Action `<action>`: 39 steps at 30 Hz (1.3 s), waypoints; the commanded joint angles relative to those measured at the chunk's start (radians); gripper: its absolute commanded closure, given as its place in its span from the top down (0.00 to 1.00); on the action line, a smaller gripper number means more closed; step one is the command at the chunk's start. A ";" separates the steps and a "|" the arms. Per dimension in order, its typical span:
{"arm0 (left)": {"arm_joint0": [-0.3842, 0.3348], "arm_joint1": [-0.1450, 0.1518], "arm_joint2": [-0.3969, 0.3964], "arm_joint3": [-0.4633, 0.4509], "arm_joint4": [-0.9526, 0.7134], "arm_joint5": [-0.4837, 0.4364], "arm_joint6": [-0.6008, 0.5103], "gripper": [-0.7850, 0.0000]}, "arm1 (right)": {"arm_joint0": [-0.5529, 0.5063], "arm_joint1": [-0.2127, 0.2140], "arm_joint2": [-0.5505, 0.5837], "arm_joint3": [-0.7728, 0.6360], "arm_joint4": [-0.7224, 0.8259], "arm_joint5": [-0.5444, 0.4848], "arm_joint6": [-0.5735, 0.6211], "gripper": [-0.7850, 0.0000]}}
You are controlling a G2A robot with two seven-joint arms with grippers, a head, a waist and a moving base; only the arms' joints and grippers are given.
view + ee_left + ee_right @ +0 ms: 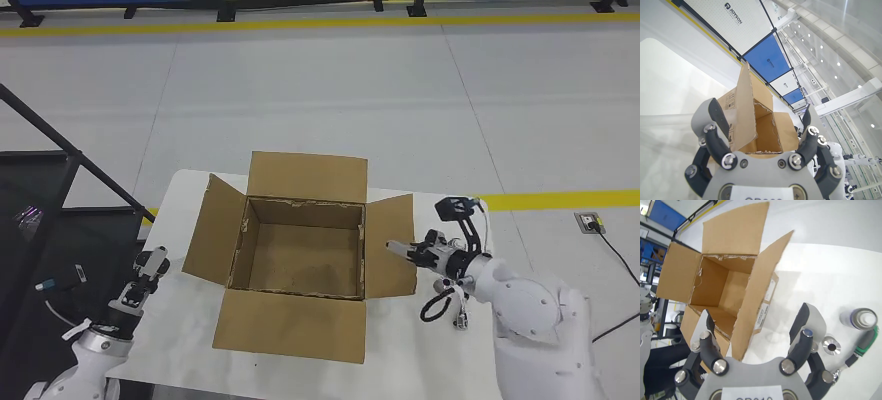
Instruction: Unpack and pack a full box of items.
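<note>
An open cardboard box (300, 260) stands in the middle of the white table (190, 195), its four flaps spread outward. Nothing lies on its brown floor (715, 289). My right gripper (398, 247) is at the box's right side, open, with the right flap (761, 279) standing between its fingers (803, 315) without being clamped. My left gripper (152, 262) is near the table's left edge, a short way from the left flap (745, 106). It is open and holds nothing, its fingertips (718, 115) pointing at the box.
A black frame and dark rack (40, 230) stand off the table's left side. In the right wrist view a small white-and-blue cylinder (859, 318) and a green-and-grey-handled tool (866, 344) lie beside the gripper. They and a round metal part lie on the tabletop right of the box.
</note>
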 commanded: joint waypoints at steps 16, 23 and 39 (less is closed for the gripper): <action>0.011 0.000 -0.016 0.009 -0.020 -0.015 0.000 1.00 | 0.069 0.019 -0.140 0.049 -0.032 0.036 -0.020 1.00; 0.027 -0.001 -0.022 0.010 -0.029 -0.027 0.006 1.00 | -0.086 0.042 -0.065 -0.201 -0.226 0.130 -0.080 1.00; 0.028 -0.002 -0.025 0.005 -0.031 -0.043 0.017 1.00 | -0.183 0.053 -0.015 -0.333 -0.312 0.162 -0.072 1.00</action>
